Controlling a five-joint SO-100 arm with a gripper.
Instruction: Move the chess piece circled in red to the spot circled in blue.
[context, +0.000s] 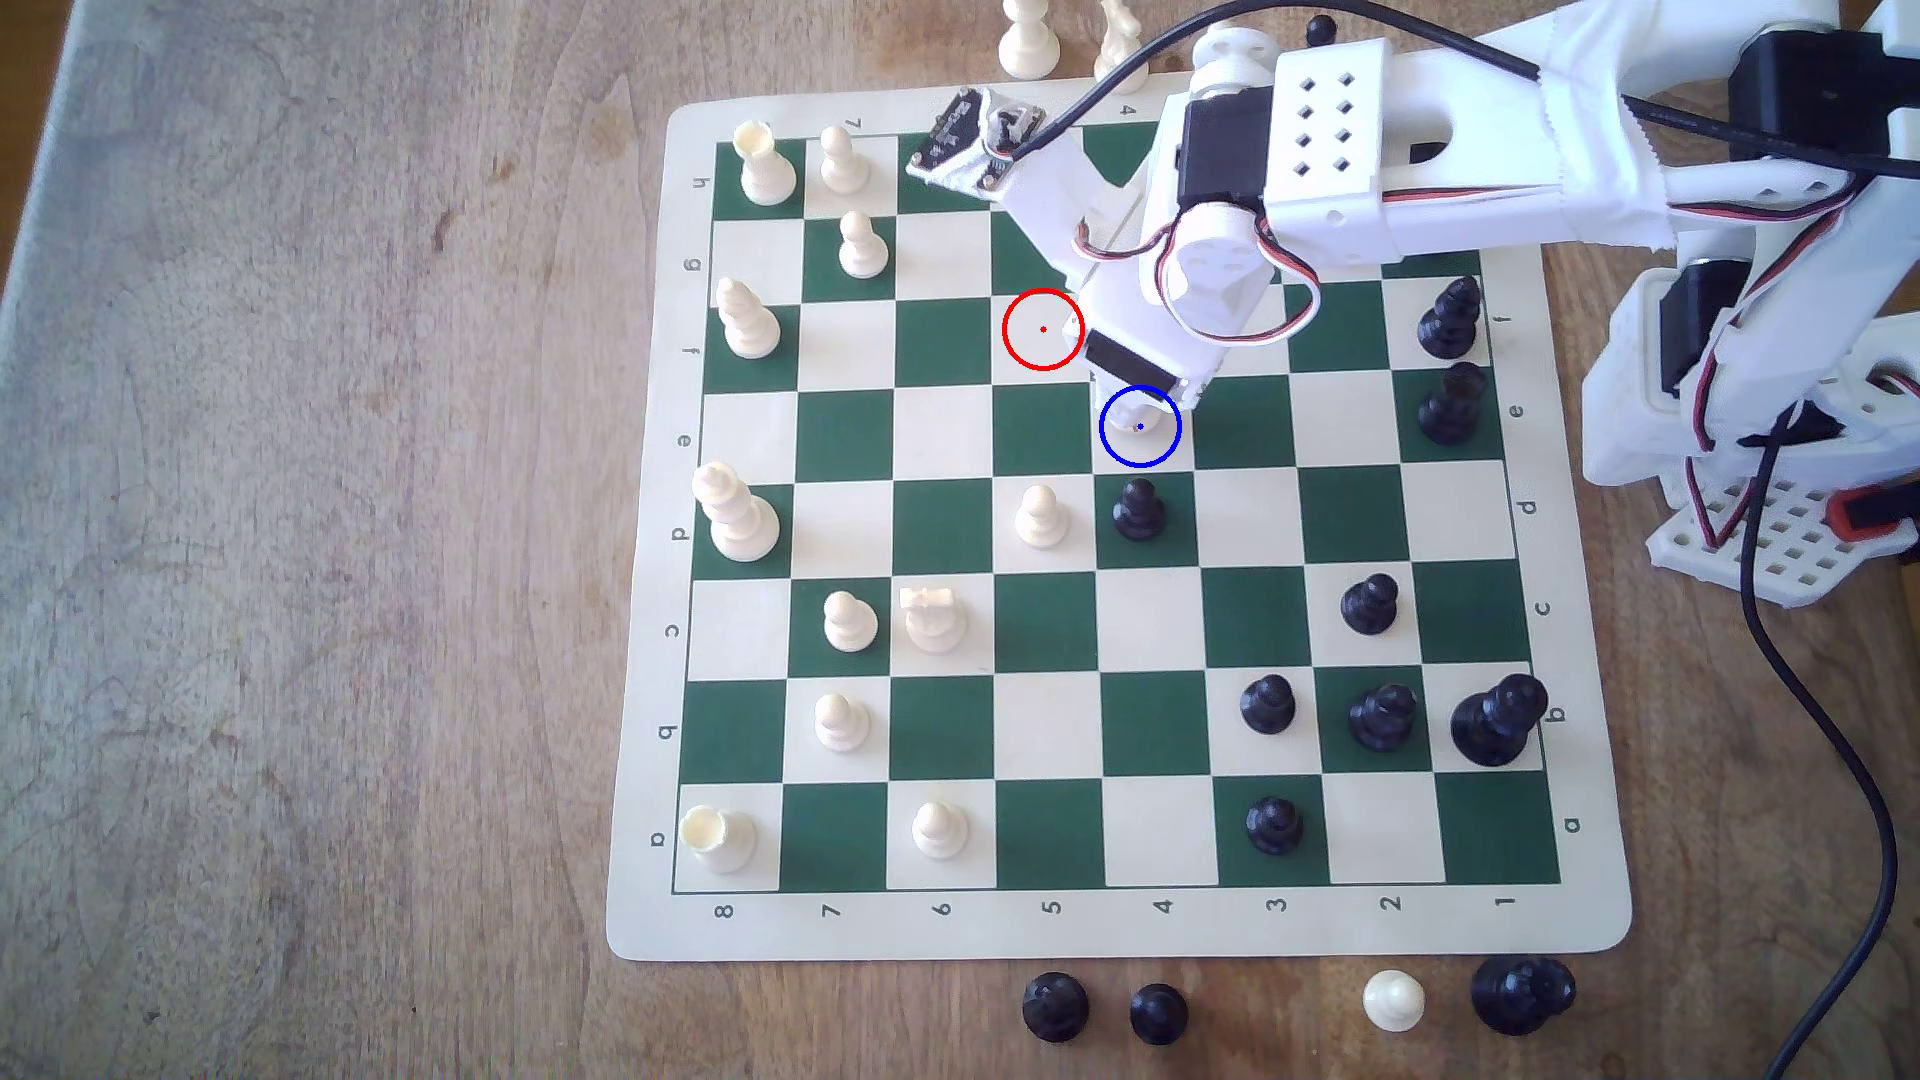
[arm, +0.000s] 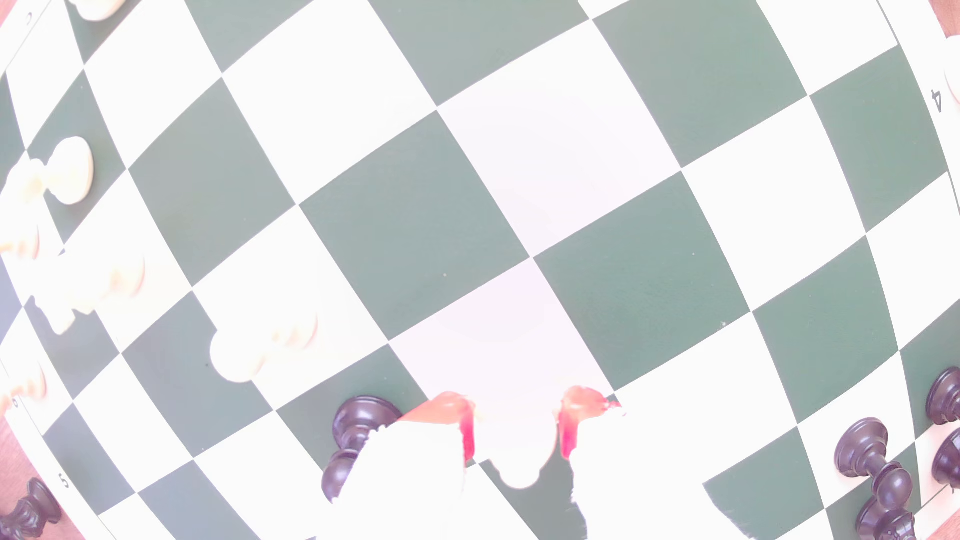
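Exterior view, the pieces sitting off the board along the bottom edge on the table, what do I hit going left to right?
Black pawn → smaller-looking black pawn → cream pawn → large black piece, lying near the board's corner.

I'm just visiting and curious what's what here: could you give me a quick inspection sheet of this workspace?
Surface: green-and-cream chess board lying flat on a wooden table.
Job's things: the cream chess piece stands in the blue-circled spot; the red circle is empty.
Clutter: three black pieces and a cream pawn off the board's lower edge in the exterior view; two cream pieces off its upper edge.
Grippers: the tool sits low, a finger on either side of the chess piece; whether it grips cannot be told.
Cables: a black cable trails over the table; thin wires loop on the arm.
Surroundings: nothing seen.
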